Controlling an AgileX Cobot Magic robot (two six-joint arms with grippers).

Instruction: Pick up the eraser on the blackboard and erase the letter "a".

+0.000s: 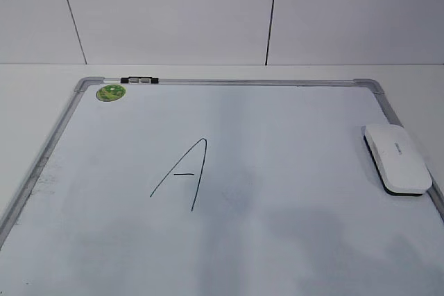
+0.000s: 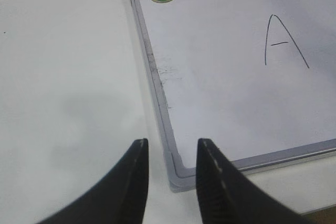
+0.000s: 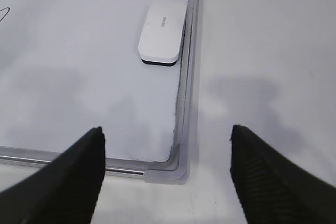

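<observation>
The white eraser (image 1: 397, 157) lies flat on the blackboard (image 1: 291, 136) against its right frame, and shows in the right wrist view (image 3: 163, 32) too. A small lowercase "a" shows in no view. The only writing is a tall angular capital "A" (image 1: 182, 175) left of the board's middle, also in the left wrist view (image 2: 283, 40). My left gripper (image 2: 170, 150) is open and empty above the board's near left corner. My right gripper (image 3: 168, 137) is wide open and empty above the near right corner, well short of the eraser. Neither gripper shows in the exterior view.
A round green sticker (image 1: 110, 92) sits at the board's far left corner, with a small black clip (image 1: 139, 80) on the top frame beside it. The board lies on a white table (image 2: 68, 77). A white panelled wall (image 1: 173, 12) stands behind.
</observation>
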